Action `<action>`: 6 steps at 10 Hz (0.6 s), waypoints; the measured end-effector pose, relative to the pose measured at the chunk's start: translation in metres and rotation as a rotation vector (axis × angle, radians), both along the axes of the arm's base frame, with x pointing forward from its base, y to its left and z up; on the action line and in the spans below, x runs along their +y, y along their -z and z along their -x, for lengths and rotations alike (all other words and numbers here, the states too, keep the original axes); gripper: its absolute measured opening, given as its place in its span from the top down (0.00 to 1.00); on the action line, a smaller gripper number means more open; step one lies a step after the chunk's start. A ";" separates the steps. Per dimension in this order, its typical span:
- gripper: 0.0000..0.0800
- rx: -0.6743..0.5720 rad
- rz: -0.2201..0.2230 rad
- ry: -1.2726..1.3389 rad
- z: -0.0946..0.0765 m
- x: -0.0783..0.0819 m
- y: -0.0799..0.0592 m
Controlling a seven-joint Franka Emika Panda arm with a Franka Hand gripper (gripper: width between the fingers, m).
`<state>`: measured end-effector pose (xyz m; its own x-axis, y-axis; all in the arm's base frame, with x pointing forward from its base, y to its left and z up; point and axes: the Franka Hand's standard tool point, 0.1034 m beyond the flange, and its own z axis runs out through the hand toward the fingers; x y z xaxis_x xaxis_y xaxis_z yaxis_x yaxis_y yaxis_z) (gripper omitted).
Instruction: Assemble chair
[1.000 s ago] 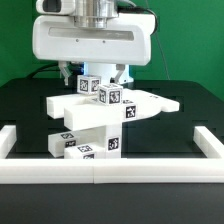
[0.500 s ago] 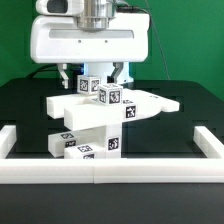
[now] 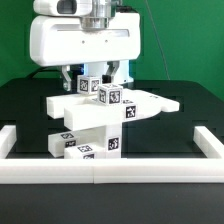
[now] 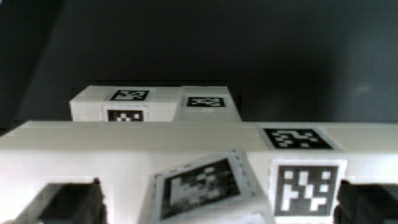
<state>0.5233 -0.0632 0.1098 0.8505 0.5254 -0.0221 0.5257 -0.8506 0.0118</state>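
Observation:
The chair (image 3: 108, 107) is a stack of matte white tagged parts in the middle of the black table: a low block (image 3: 86, 143), a wide slanted panel above it, and small tagged cubes (image 3: 90, 84) on top. My gripper (image 3: 95, 75) hangs right over the top cubes. Its fingers (image 3: 68, 76) stand wide apart, one on each side of the rear cube, with a gap at each. In the wrist view my gripper (image 4: 222, 205) is open, its dark fingers (image 4: 68, 204) at the frame's edges, with one tagged cube (image 4: 210, 182) between them and the panel (image 4: 160, 108) beyond.
A long white border rail (image 3: 100, 172) runs along the front of the table, with short arms at the exterior view's left (image 3: 8, 140) and right (image 3: 212, 142). A green wall stands behind.
My gripper has stayed above the top cubes. The chair parts have not moved.

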 end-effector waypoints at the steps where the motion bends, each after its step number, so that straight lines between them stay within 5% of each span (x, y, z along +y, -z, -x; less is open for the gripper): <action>1: 0.20 0.001 0.000 0.005 0.000 0.000 0.000; 2: 0.42 0.001 0.000 0.005 0.000 0.000 0.000; 3: 0.42 0.001 0.000 0.005 0.000 0.000 0.000; 4: 0.65 0.001 0.000 0.018 0.000 0.000 0.001; 6: 0.65 0.000 0.001 0.043 0.000 0.000 0.001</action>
<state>0.5230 -0.0633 0.1092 0.8721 0.4888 -0.0225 0.4891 -0.8722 0.0122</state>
